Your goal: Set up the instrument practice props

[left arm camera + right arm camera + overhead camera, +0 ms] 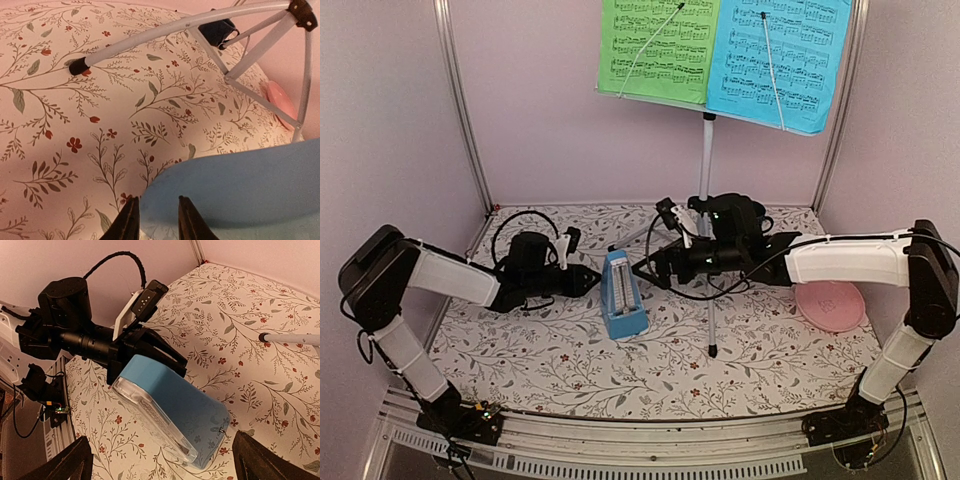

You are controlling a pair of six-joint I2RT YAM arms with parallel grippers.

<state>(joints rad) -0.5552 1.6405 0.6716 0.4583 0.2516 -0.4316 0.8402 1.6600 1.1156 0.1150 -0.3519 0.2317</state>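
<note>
1. Under it all, the flowery table (pixel 520 350), home for every prop.
2. Near the back, the silver music stand (pixel 706 160), up on its three legs. Looks done.
3. High on the stand's desk, the green sheet (pixel 658 48) and the blue sheet (pixel 778 60), side by side, each under a thin wire. Looks done too.
4. In front of the stand, the blue metronome (pixel 623 295), standing upright on the table between the two grippers. Seems to be the last prop to place.
5. Just beside it, the right gripper (pixel 642 270), fingers spread wide, holding nothing.
6. At its upper part, the left gripper (pixel 592 283), fingers close together. Gripping or only touching? Cannot tell.
7. Probably left to do: close the right gripper at the metronome's top.
</note>
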